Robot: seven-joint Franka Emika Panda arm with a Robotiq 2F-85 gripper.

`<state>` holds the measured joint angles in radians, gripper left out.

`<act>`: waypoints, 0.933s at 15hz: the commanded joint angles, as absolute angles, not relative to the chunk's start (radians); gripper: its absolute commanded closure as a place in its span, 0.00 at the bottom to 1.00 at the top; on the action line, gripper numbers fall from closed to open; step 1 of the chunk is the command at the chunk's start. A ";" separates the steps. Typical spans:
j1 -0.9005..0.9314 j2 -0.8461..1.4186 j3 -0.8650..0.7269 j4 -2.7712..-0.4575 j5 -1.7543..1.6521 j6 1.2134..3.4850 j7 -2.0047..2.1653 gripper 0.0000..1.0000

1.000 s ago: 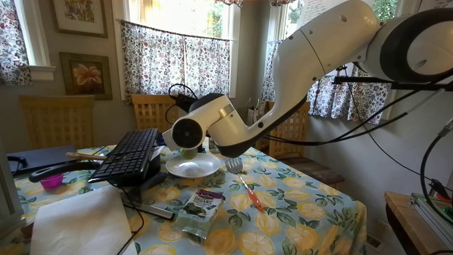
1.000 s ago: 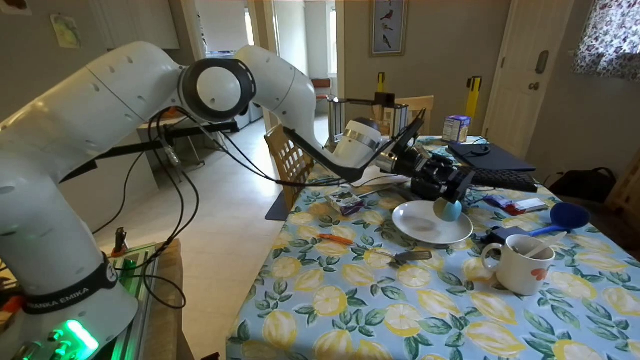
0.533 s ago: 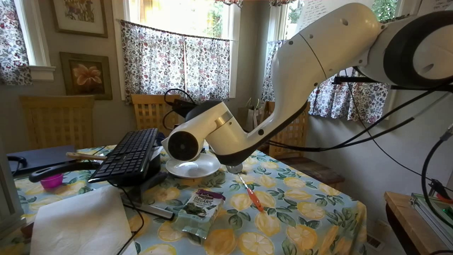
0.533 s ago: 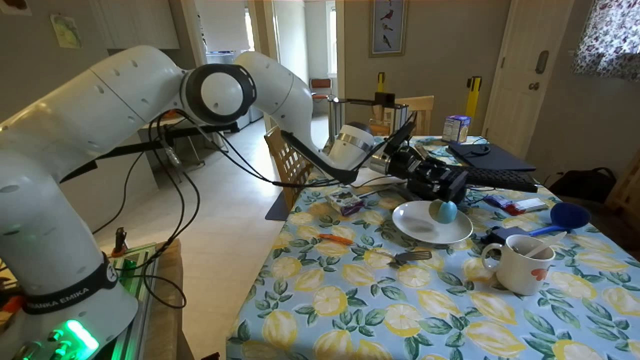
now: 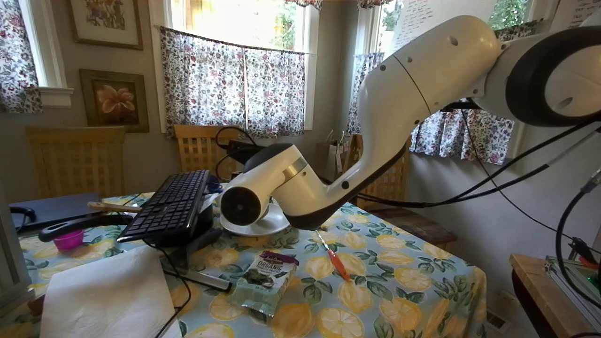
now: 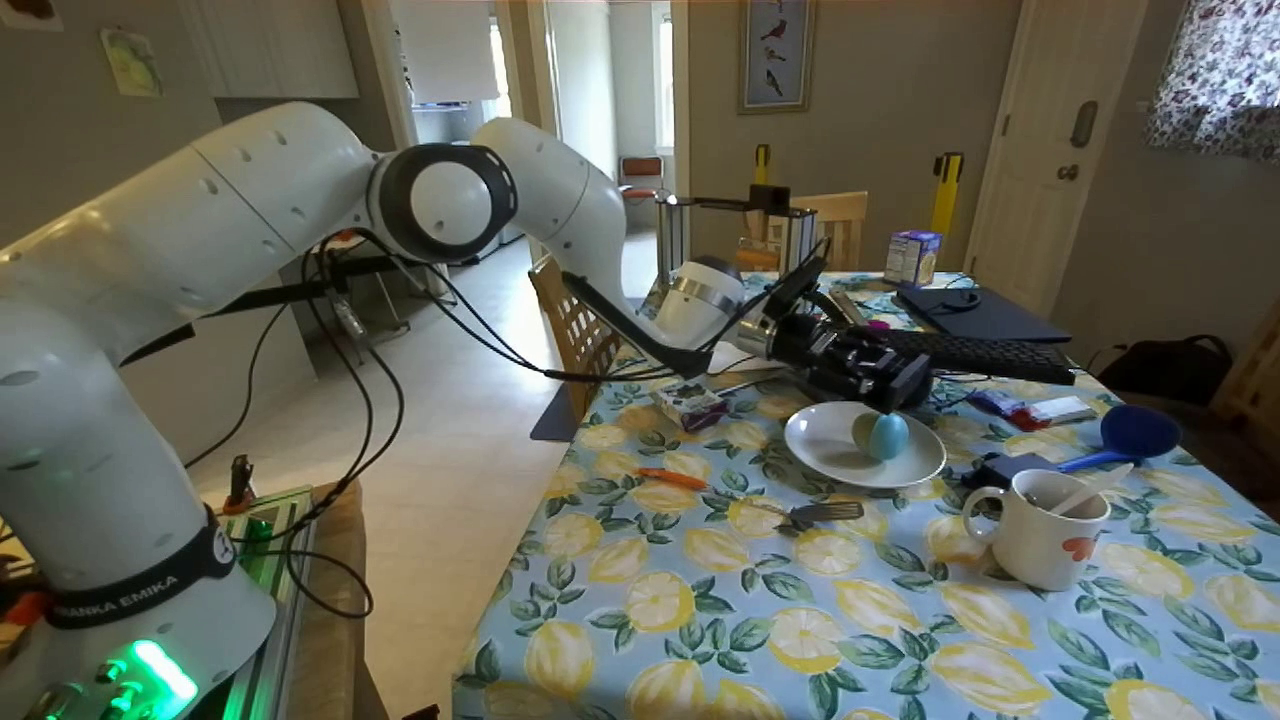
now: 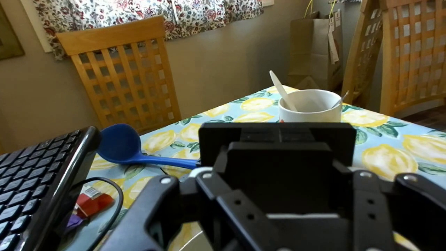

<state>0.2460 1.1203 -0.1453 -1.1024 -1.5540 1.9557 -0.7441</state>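
Just under the tips of my gripper [image 6: 900, 392], in an exterior view, a rounded blue-and-olive thing [image 6: 884, 437] is sitting clamped by my jaws, which are standing partly apart around it. Below them a white plate [image 6: 818, 446] is lying on the lemon-print tablecloth [image 6: 700, 560]; whether the thing is touching it, I cannot tell. Beyond my jaws, in the wrist view, a white mug [image 7: 310, 104] is standing; to their left a blue ladle [image 7: 120, 144] is lying, and farther left a black keyboard [image 7: 38, 174] is resting.
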 commanded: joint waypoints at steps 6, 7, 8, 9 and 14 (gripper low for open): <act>0.256 1.146 -0.130 -1.037 -1.585 1.921 -0.784 0.67; 0.251 1.153 -0.124 -1.031 -1.576 1.924 -0.802 0.67; 0.246 1.156 -0.117 -1.030 -1.568 1.930 -0.825 0.67; 0.243 1.162 -0.113 -1.025 -1.564 1.929 -0.845 0.67; 0.236 1.163 -0.105 -1.011 -1.563 1.936 -0.873 0.67</act>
